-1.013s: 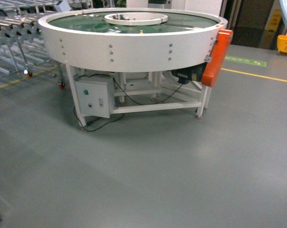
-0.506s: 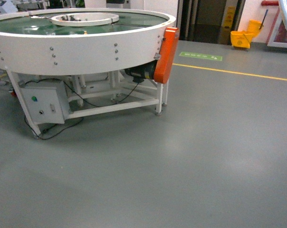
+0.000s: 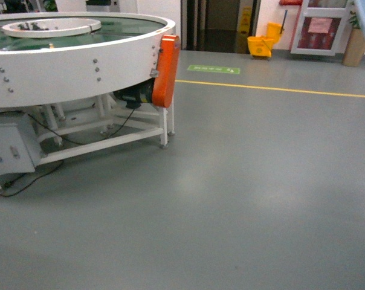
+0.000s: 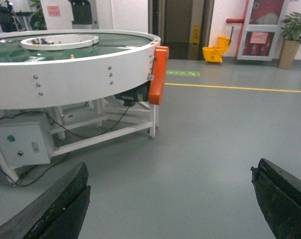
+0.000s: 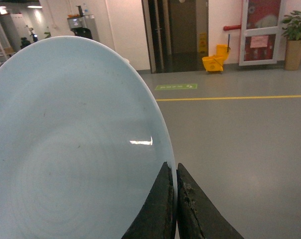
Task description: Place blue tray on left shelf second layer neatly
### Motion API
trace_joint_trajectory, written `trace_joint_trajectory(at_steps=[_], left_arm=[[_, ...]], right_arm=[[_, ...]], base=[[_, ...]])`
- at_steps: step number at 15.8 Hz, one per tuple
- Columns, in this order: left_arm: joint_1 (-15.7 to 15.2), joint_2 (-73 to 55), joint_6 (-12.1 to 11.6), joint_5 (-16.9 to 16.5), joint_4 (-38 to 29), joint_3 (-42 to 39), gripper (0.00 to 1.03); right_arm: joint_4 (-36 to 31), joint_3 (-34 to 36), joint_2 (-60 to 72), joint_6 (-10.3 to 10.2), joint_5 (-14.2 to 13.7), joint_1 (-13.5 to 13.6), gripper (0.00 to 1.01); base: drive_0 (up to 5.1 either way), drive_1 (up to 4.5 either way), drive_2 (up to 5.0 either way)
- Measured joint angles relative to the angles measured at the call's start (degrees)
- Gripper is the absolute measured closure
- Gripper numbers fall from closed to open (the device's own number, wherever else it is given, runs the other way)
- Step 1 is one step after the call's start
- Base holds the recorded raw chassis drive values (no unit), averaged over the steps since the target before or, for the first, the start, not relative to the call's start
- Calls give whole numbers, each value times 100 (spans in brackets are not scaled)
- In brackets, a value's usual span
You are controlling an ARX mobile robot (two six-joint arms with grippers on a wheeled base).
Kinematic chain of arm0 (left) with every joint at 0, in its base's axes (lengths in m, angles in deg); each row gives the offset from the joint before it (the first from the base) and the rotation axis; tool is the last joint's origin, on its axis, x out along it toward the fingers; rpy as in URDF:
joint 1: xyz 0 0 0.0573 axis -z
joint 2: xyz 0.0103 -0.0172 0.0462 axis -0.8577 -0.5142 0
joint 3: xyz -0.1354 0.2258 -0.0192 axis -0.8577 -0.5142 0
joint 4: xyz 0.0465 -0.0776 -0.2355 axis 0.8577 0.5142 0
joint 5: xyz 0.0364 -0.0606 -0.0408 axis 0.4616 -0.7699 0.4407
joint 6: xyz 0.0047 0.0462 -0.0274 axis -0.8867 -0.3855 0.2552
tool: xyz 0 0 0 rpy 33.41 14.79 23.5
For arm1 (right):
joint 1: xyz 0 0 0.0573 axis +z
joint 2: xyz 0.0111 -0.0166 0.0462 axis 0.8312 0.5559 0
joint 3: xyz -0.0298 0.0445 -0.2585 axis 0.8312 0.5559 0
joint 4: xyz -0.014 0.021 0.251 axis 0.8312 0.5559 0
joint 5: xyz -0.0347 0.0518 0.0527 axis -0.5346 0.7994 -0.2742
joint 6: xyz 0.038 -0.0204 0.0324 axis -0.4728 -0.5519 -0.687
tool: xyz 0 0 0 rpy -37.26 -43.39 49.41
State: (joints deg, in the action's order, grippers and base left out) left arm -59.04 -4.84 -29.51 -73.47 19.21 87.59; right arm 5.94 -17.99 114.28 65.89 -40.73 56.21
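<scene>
We carry the blue tray (image 5: 75, 144) pinched by its rim in the right end effector (image 5: 176, 199), whose jaws are clenched on the edge with the dish held upright; in the head view only a pale sliver of it shows at the top right corner. The left end effector (image 4: 170, 199) hangs released and empty, its fingers spread wide. The left shelf is not in view, so placement is not yet possible. We judge the thin edge grip the main hazard: a jolt of the base could let the tray pivot or slip. The round conveyor desk (image 3: 80, 66) stands near left with its orange guard (image 3: 165, 69); a yellow mop bucket (image 3: 260, 45) and potted plant (image 4: 292, 37) stand far right.
</scene>
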Motion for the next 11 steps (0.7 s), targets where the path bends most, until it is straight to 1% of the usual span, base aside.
trace_joint_trajectory(at_steps=[6, 7, 11], left_arm=[[0, 0, 2, 0, 0, 0, 5], [0, 0, 0, 0, -13, 0, 5], [0, 0, 0, -2, -22, 0, 5]], right_arm=[[-2, 0, -9, 0, 0, 2, 99], [-2, 0, -9, 0, 0, 0, 99], [7, 0, 33, 0, 0, 0, 99]], base=[[-163, 239, -566], [-144, -21, -267], [-153, -153, -153]])
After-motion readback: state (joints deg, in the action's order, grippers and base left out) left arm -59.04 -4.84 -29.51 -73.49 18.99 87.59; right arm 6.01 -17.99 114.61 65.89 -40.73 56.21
